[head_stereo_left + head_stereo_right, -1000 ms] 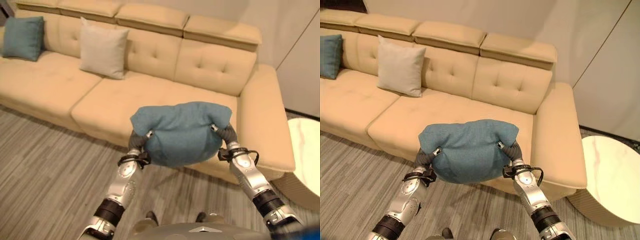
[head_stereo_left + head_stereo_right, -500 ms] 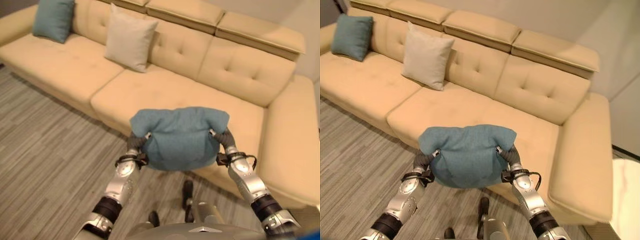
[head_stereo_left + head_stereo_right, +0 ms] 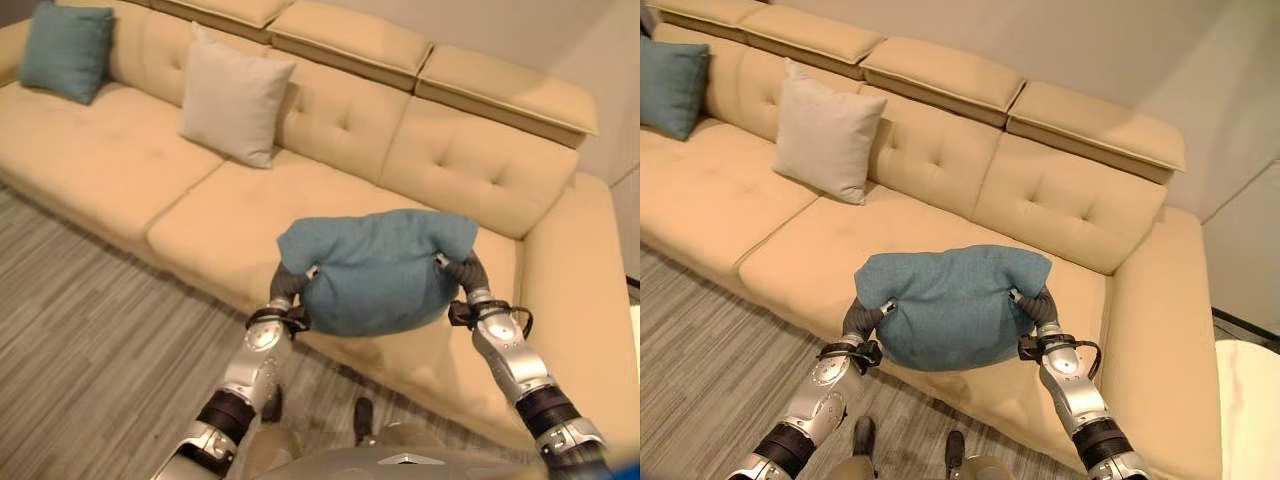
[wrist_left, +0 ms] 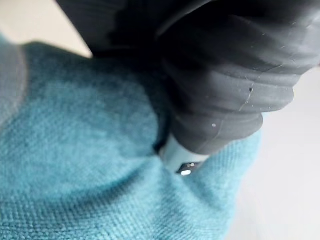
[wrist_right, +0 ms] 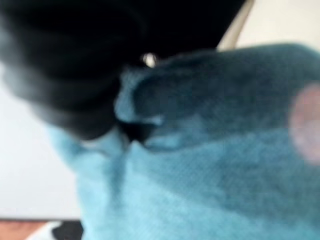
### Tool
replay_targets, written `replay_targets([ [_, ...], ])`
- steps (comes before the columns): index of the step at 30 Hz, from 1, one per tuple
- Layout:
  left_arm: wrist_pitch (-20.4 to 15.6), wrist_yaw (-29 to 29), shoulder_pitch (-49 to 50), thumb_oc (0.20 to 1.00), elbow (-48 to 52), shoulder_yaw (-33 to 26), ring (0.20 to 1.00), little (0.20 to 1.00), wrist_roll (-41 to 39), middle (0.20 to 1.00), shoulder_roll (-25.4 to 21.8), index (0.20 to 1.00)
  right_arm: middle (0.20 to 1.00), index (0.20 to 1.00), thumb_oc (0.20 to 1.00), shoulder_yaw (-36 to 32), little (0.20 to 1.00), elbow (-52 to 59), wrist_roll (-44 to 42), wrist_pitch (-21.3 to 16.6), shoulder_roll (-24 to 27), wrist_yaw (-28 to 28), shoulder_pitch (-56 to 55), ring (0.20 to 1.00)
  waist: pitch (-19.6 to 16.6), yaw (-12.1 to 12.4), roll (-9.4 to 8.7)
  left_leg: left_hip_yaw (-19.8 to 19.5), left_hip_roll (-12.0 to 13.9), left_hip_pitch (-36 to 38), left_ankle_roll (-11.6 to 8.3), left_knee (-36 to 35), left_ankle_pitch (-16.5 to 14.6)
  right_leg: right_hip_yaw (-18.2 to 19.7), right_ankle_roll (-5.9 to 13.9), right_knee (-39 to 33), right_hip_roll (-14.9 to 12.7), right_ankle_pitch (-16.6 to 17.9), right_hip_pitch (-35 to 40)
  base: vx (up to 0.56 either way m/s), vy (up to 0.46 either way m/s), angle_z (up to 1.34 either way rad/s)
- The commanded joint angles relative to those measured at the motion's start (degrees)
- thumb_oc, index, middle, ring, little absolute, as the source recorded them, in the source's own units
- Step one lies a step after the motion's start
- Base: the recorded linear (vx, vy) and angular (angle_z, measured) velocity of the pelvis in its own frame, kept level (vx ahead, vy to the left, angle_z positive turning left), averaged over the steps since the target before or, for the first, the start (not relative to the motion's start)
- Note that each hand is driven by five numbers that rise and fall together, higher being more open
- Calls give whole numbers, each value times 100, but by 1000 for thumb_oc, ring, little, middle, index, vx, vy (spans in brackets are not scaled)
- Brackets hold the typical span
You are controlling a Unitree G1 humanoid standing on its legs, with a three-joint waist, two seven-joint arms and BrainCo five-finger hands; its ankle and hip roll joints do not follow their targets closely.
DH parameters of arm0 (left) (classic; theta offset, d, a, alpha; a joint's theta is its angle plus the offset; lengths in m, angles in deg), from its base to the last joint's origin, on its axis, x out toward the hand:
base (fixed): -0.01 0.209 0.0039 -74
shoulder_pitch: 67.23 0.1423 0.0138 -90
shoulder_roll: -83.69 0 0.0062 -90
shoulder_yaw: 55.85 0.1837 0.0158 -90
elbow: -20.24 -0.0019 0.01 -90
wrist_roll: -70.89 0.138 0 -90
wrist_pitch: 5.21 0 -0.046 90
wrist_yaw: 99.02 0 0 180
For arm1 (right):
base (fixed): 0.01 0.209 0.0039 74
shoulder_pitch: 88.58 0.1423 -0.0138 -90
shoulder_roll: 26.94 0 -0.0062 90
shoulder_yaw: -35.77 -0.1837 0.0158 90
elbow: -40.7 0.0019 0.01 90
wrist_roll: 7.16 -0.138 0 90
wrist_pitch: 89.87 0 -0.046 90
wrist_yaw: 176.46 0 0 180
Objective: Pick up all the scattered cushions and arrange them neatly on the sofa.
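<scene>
A teal cushion (image 3: pixel 375 270) hangs in the air between my two hands, above the front edge of the beige sofa (image 3: pixel 220 215). My left hand (image 3: pixel 290 283) is sunk into its left end and my right hand (image 3: pixel 463 272) into its right end. The left wrist view shows the dark cover of the left hand (image 4: pixel 225 90) pressed into teal cloth (image 4: pixel 90 175). In the right wrist view the right hand (image 5: pixel 65 65) is buried in the same cloth (image 5: pixel 210 165). A light beige cushion (image 3: pixel 235 97) and a second teal cushion (image 3: pixel 65 50) lean upright against the sofa's back at the left.
The sofa's right seat and its wide right armrest (image 3: pixel 1160 330) lie just beyond the held cushion. A round white table (image 3: pixel 1252 400) stands at the far right. Grey plank floor (image 3: pixel 80 340) runs along the sofa's front.
The camera has moved, so the whole scene has shifted. The teal cushion stays held between both hands, now slightly lower and over the sofa's seat front.
</scene>
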Motion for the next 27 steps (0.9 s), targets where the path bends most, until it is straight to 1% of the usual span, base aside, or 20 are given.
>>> replay_targets([
  [1, -522, 373, -343, 200, 791, 149, 200, 200, 47, 200, 121, 200, 200, 200, 200, 21, 200, 604, -41, -614, -343, -158, 476, 200, -378, 153, -27, 398, -319, 277, 22, 315, -36, 78, 728, 683, -148, -245, -54, 176, 228, -135],
  [2, -522, 380, -330, 200, 800, 139, 200, 200, 58, 200, 97, 200, 200, 200, 200, 39, 200, 591, -11, -612, -368, -167, 507, 200, -386, 172, -22, 544, -334, 346, 69, 283, -74, 135, 777, 743, -186, -251, -69, 142, 243, -113],
  [3, -539, 342, -284, 200, 844, 100, 200, 200, 86, 200, 48, 200, 200, 200, 200, 89, 200, 612, 49, -595, -433, -164, 560, 200, -385, 206, 3, 847, -399, 476, 209, 269, -183, 127, 939, 1072, -328, -208, -209, 142, 244, -104],
  [4, -539, 342, -284, 200, 844, 100, 200, 200, 86, 200, 47, 200, 200, 200, 200, 89, 200, 613, 50, -594, -434, -164, 560, 200, -382, 220, -1, 863, -401, 484, 212, 267, -186, 144, 942, 1087, -331, -217, -216, 145, 297, -114],
  [5, -554, 299, -300, 200, 878, 53, 200, 200, 124, 200, -17, 200, 200, 200, 200, 142, 200, 606, 69, -595, -508, -166, 662, 200, -334, 235, 25, 1097, -414, 599, 290, 256, -268, 27, 1064, 1605, -445, -63, -495, 58, 134, -97],
  [6, -554, 299, -301, 200, 878, 51, 200, 200, 124, 200, -18, 200, 200, 200, 200, 143, 200, 606, 70, -594, -510, -166, 664, 200, -335, 243, 21, 1108, -417, 600, 292, 256, -270, 40, 1066, 1626, -448, -73, -510, 89, 203, -95],
  [7, -577, 260, -292, 200, 903, -4, 200, 200, 153, 200, -63, 200, 200, 200, 200, 175, 200, 620, 76, -615, -546, -155, 708, 200, -301, 264, 37, 1245, -439, 682, 341, 253, -312, -184, 1121, 1855, -580, 49, -646, 96, 179, -55],
  [8, -597, 237, -237, 200, 952, -79, 200, 200, 191, 200, -113, 200, 200, 200, 200, 237, 200, 624, 99, -599, -589, -169, 763, 200, -279, 302, 81, 1438, -475, 841, 386, 194, -399, -640, 1086, 1961, -829, 165, -790, 97, 178, -64],
  [9, -596, 237, -236, 200, 953, -80, 200, 200, 192, 200, -113, 200, 200, 200, 200, 238, 200, 624, 99, -598, -589, -169, 763, 200, -274, 300, 81, 1438, -476, 849, 386, 188, -397, -641, 1087, 1963, -830, 163, -784, 107, 137, -70],
  [10, -595, 225, -188, 200, 966, -131, 200, 200, 216, 200, -124, 200, 200, 200, 200, 285, 200, 605, 117, -578, -602, -195, 790, 200, -281, 310, 85, 1518, -519, 956, 396, 145, -440, -839, 1063, 1806, -927, 232, -780, 130, 49, -81],
  [11, -600, 262, -113, 200, 971, -216, 200, 200, 176, 200, -123, 200, 200, 200, 200, 320, 200, 567, 162, -555, -565, -250, 834, 200, -321, 304, 79, 1631, -543, 1084, 372, 56, -499, -1059, 1036, 1434, -981, 326, -818, 193, 43, -69],
  [13, -596, 281, -67, 200, 971, -270, 200, 200, 172, 200, -96, 200, 200, 200, 200, 314, 200, 581, 156, -560, -503, -283, 849, 200, -376, 262, 80, 1742, -583, 1249, 339, -88, -541, -1209, 1095, 783, -941, 611, -955, 252, -19, -66],
  [15, -586, 282, -67, 200, 976, -277, 200, 200, 205, 200, -63, 200, 200, 200, 200, 279, 200, 578, 191, -563, -489, -280, 831, 200, -382, 245, 80, 1790, -569, 1333, 308, -125, -573, -1412, 1146, 646, -1025, 745, -1063, 215, -65, -35],
  [18, -582, 315, -43, 200, 982, -287, 200, 200, 214, 200, -42, 200, 200, 200, 200, 246, 200, 625, 214, -553, -446, -302, 786, 200, -389, 182, 89, 1767, -574, 1422, 275, -149, -615, -1376, 1186, 547, -1027, 835, -1154, 192, -87, -19],
  [19, -575, 322, -54, 200, 945, -254, 200, 200, 211, 200, -31, 200, 200, 200, 200, 196, 200, 675, 224, -560, -416, -298, 744, 200, -382, 124, 66, 1735, -578, 1484, 264, -106, -695, -1251, 1199, 624, -1020, 879, -1220, 217, -125, -17],
  [21, -581, 343, -69, 200, 928, -242, 200, 200, 189, 200, -17, 200, 200, 200, 200, 178, 200, 708, 224, -557, -394, -310, 700, 200, -389, 125, 54, 1716, -586, 1522, 252, -64, -770, -1255, 1183, 598, -1020, 795, -1150, 221, -143, -15],
  [23, -582, 399, -80, 200, 880, -172, 200, 200, 131, 200, 70, 200, 200, 200, 200, 173, 200, 761, 275, -567, -286, -311, 662, 200, -433, 108, 56, 1607, -511, 1525, 151, 292, -952, -1238, 1078, 692, -923, 621, -979, 230, -189, 0],
  [24, -583, 400, -82, 200, 879, -173, 200, 200, 131, 200, 68, 200, 200, 200, 200, 172, 200, 762, 274, -566, -288, -311, 664, 200, -446, 101, 45, 1602, -521, 1499, 153, 297, -940, -1240, 1075, 687, -934, 630, -997, 193, -232, 25],
  [25, -573, 473, -88, 200, 868, -139, 200, 200, 15, 200, 118, 200, 200, 200, 200, 153, 200, 852, 298, -561, -179, -316, 626, 200, -455, 73, 55, 1534, -315, 1267, -27, 973, -886, -1380, 940, 667, -875, 469, -821, 165, -240, 31],
  [27, -566, 503, -130, 200, 862, -68, 200, 200, -50, 200, 151, 200, 200, 200, 200, 98, 200, 895, 233, -582, -94, -287, 542, 200, -373, 84, 26, 1437, -31, 903, -255, 1952, -578, -1517, 769, 587, -778, 329, -550, 182, -285, 41],
])
